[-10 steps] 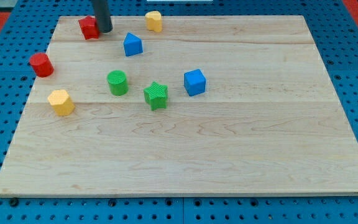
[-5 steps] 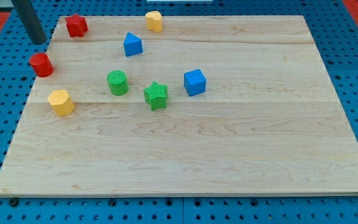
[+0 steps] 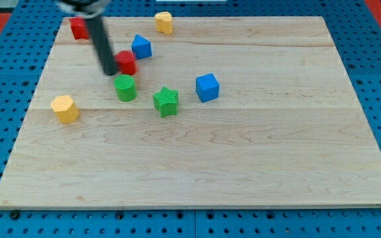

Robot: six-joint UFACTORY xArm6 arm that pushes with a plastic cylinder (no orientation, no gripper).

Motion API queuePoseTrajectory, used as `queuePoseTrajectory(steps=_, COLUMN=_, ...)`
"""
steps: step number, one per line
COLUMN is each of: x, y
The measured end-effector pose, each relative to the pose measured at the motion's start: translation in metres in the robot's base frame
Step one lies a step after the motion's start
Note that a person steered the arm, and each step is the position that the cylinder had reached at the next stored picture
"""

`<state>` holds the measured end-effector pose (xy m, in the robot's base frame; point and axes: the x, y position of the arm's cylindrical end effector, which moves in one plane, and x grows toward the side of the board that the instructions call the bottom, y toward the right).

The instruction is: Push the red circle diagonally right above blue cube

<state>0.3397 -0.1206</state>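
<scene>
In half a second my tip (image 3: 109, 71) has swept the red circle (image 3: 126, 62) from the surface's (image 3: 276, 158) nine o'clock edge inward, touching its left, gripperless; it's now ten o'clock of the blue cube (image 3: 207, 87), short of one o'clock.

The dark rod (image 3: 96, 36) was seen coming down from the view's top, leaning a little. My tip (image 3: 109, 71) was set low on the board, pressed against a red block on its right side.
</scene>
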Motion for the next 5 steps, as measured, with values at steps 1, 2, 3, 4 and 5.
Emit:
queuePoseTrajectory(steps=1, x=-0.013, y=0.009)
queuePoseTrajectory(steps=2, x=-0.016, y=0.023)
queuePoseTrajectory(steps=3, x=-0.032, y=0.114)
queuePoseTrajectory(steps=4, x=-0.071, y=0.193)
queuePoseTrajectory(steps=5, x=-0.040, y=0.185)
